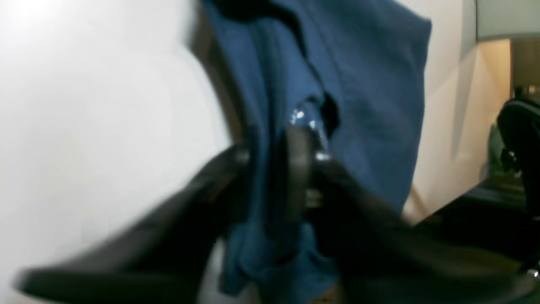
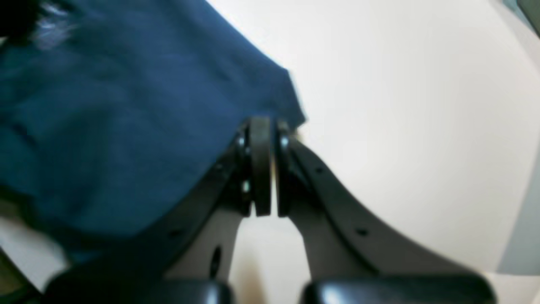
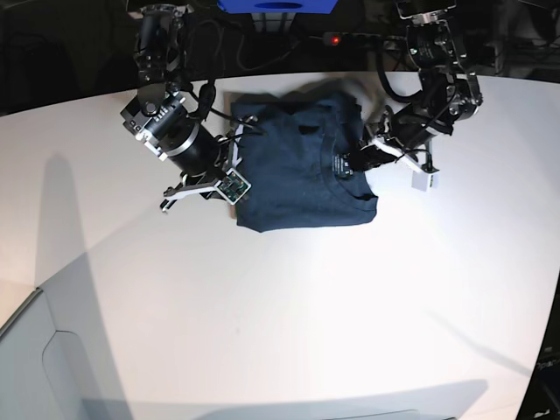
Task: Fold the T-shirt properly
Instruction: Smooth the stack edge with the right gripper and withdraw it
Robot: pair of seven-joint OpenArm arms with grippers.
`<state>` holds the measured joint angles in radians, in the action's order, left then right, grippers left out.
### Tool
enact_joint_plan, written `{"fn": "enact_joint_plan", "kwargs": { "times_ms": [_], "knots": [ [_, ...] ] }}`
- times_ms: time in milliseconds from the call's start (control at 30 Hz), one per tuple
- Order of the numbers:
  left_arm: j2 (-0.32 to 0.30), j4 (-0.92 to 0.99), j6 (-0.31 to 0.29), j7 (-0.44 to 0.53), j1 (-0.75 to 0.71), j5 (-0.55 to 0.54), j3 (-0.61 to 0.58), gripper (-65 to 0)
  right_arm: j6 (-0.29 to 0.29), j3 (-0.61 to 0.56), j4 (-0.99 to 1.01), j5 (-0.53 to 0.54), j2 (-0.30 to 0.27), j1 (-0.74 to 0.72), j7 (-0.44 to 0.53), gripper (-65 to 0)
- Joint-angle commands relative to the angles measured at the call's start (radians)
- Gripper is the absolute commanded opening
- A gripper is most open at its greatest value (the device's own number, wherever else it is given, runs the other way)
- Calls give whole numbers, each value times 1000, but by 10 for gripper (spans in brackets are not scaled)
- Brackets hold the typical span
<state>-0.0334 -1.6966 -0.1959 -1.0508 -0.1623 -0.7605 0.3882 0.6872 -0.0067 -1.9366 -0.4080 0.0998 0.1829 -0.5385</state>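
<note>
The dark navy T-shirt (image 3: 302, 171) lies folded into a rough rectangle at the back middle of the white table (image 3: 289, 315), collar label facing up. My left gripper (image 3: 357, 163) hovers at the collar on the shirt's right side. In the blurred left wrist view its jaws stand apart, and the T-shirt (image 1: 363, 84) lies on the table below the fingers (image 1: 238, 158). My right gripper (image 2: 268, 124) is shut, its tips at a corner of the T-shirt (image 2: 126, 105). No cloth shows between its pads. In the base view the right gripper (image 3: 238, 140) is at the shirt's left edge.
A blue box (image 3: 276, 5) and dark cables (image 3: 289, 44) sit beyond the table's far edge behind the shirt. A small white part (image 3: 423, 180) hangs from the left arm beside the shirt. White tabletop stretches in front of the shirt.
</note>
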Motion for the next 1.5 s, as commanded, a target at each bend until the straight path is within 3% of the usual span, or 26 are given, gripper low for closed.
{"fn": "enact_joint_plan", "kwargs": {
  "times_ms": [0,100,367,633,833,1133,1300,1467],
  "knots": [
    [-4,-38,-6,1,10,-20,-1,-409,11,0,-25,10,4,5,19,-649],
    [-6,-81,-6,-4,4,-18,8,-337,11,0,-40,8,-1,27,19,-649],
    [-3,-313,-6,-6,-174,-41,73,-329,11,64,-122,4,-58,48,19,-649],
    [-1,-282,-6,4,-283,-32,44,-328,11,110,-122,4,-58,43,19,-649],
    [25,-221,-6,5,-277,-30,36,-328,11,112,-119,4,-28,53,19,-649],
    [37,-113,-6,5,-219,-29,35,-328,11,113,-117,4,-31,74,19,-649],
    [36,-115,-12,5,-216,-30,15,-336,11,113,-117,4,-31,85,19,-649],
    [30,-113,-12,5,-216,-32,-19,-436,11,113,-117,4,-33,85,19,-649]
  ]
}}
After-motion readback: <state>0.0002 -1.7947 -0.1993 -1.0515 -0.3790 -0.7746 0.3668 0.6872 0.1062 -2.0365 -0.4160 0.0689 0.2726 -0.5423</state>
